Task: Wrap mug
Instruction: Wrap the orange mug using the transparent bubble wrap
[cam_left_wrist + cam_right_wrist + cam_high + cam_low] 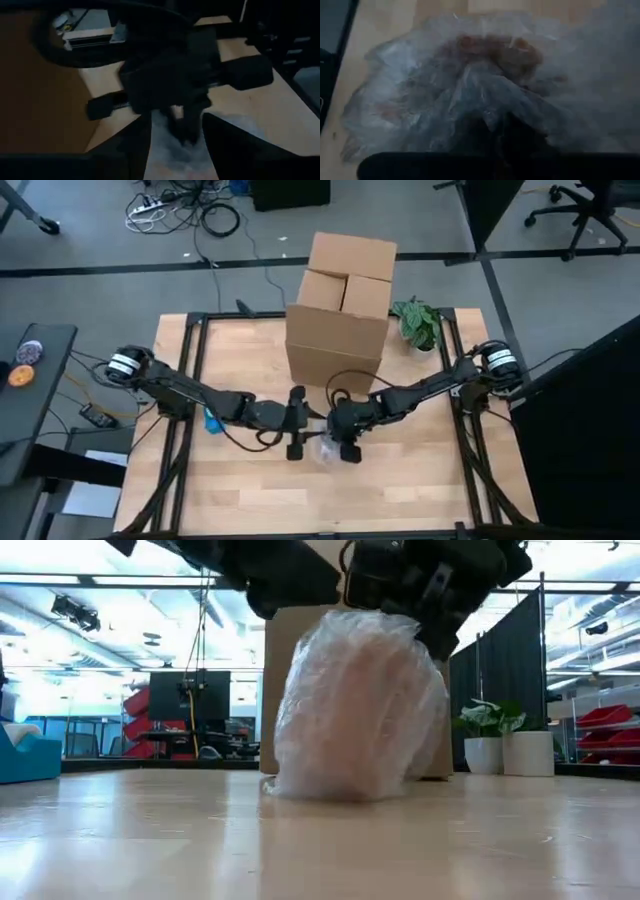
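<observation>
— What lies around the light wooden table (250, 490)?
— Grey floor (90, 240) with a coil of black cable (220, 220), a black office chair (580, 210) and a dark side table (35, 380).
— And across the room?
— Bright ceiling lights (70, 570), red storage bins (150, 710), black curtain panels (510, 680) and a leafy green plant in a white pot (483, 740).

wrap (355, 705): clear crinkled plastic film, glossy, wrinkled over the mug
surface (250, 490): pale wood planks, smooth, slight sheen
box (338, 310): brown cardboard, matt
right claw (340, 442): dark matt plastic
pot (482, 755): white, smooth
</observation>
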You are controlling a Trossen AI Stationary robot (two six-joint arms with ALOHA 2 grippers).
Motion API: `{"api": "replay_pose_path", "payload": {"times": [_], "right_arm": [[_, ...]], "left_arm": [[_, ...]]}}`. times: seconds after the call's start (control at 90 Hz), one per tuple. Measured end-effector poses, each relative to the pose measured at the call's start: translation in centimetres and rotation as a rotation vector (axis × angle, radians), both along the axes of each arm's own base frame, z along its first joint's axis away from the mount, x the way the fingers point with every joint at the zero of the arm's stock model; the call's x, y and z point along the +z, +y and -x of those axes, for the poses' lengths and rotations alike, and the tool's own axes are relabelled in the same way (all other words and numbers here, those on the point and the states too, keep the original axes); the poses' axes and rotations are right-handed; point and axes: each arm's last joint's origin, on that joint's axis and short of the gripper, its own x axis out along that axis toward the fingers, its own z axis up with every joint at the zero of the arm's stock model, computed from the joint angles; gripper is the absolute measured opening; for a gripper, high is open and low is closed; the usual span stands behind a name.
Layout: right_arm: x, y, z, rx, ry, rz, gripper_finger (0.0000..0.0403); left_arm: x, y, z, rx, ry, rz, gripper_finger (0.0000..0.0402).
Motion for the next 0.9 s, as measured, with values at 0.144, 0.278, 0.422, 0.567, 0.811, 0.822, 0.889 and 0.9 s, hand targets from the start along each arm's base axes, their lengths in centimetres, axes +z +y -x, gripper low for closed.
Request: {"api": "replay_pose_path", "payload": {"times": [0.144, 0.278, 0.422, 0.567, 0.811, 0.822, 0.889, 0.9], "right_arm": [[0.3, 0.7, 0.1, 0.042, -0.002, 0.031, 0.0008], [1.2, 1.2, -0.1, 0.053, 0.006, 0.065, 0.0036], [2.4, 1.5, -0.3, 0.062, 0.006, 0.099, 0.0081], [3.1, 1.6, -0.4, 0.060, 0.014, 0.100, 0.0115], [4.9, 2.7, -0.6, 0.097, 0.002, 0.120, 0.0144], [5.0, 2.7, -0.6, 0.098, 0.002, 0.121, 0.0144], [5.6, 3.0, -0.5, 0.106, 0.015, 0.127, 0.0146], [5.7, 3.0, -0.5, 0.107, 0.018, 0.129, 0.0146]], "left_arm": [[-2.5, -0.5, -1.7, -0.001, -0.023, 0.007, 0.0162], [-4.1, -0.7, -2.2, 0.007, 0.003, 0.013, 0.0162], [-4.3, -0.6, -2.2, 0.009, 0.037, 0.005, 0.0162], [-4.4, -0.7, -2.0, 0.008, 0.059, -0.004, 0.0162], [-4.9, -0.7, -1.7, 0.007, 0.122, -0.027, 0.0162], [-4.9, -0.7, -1.7, 0.007, 0.123, -0.028, 0.0162], [-4.9, -0.7, -1.7, 0.005, 0.126, -0.033, 0.0162], [-4.9, -0.7, -1.7, 0.005, 0.126, -0.035, 0.0162]]}}
